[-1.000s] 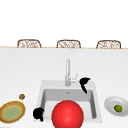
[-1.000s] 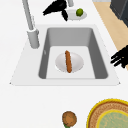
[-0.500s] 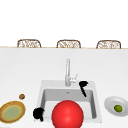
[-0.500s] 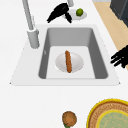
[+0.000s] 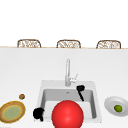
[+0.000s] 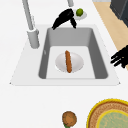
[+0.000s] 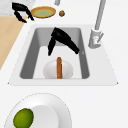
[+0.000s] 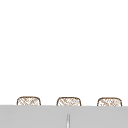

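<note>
Over the sink [image 7: 30, 30], my right hand [image 7: 61, 40] hangs with fingers straight and pointing down, holding nothing, above the sausage [image 7: 59, 67] lying on a plate [image 7: 50, 71] in the basin. My left hand [image 5: 38, 113] idles, fingers curled on nothing, at the front-left corner.

Sink [image 5: 41, 96]: set in the surface [image 5: 22, 72], tap [image 5: 67, 72] behind it. In the sink: bowl [image 6: 61, 66] with a sausage [image 6: 68, 61] lying in it. Left of the sink: plate [image 5: 3, 110], a small round item [image 5: 22, 96] behind it. Right of the sink: dish [image 5: 110, 102] holding a lime [image 5: 118, 108].
</note>
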Controlling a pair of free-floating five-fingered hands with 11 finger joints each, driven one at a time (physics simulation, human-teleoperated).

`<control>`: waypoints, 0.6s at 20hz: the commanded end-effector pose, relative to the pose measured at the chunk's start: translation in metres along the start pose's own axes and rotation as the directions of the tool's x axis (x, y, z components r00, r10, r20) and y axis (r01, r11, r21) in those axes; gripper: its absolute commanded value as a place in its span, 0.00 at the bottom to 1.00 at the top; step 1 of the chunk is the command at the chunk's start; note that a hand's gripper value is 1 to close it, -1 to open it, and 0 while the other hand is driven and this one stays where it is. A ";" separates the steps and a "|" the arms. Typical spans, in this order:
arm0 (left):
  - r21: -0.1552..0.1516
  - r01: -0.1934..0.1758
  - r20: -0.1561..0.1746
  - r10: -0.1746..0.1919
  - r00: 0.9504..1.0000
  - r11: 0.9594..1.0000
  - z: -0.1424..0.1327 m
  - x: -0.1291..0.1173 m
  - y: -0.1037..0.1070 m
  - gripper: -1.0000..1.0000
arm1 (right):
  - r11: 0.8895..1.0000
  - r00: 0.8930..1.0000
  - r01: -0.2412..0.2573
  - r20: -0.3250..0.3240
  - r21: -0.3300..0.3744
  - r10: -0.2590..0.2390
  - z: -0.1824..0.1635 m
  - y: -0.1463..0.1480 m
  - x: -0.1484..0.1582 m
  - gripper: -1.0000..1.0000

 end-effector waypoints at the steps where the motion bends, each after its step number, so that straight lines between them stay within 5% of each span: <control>1: 0.000 0.000 0.000 0.000 1.000 1.000 0.000 0.000 0.000 0.50 | 0.999 1.000 -0.007 0.013 -0.039 0.007 0.013 0.036 0.026 0.00; 5: 0.000 0.000 0.000 0.000 1.000 1.000 0.000 0.000 0.000 0.50 | 0.998 1.000 0.016 0.018 -0.053 -0.015 0.019 0.071 0.050 0.00; 12: 0.000 0.000 0.000 0.000 1.000 1.000 0.000 0.000 0.000 0.50 | 0.996 0.993 0.083 0.078 0.032 -0.085 0.007 0.102 0.076 0.00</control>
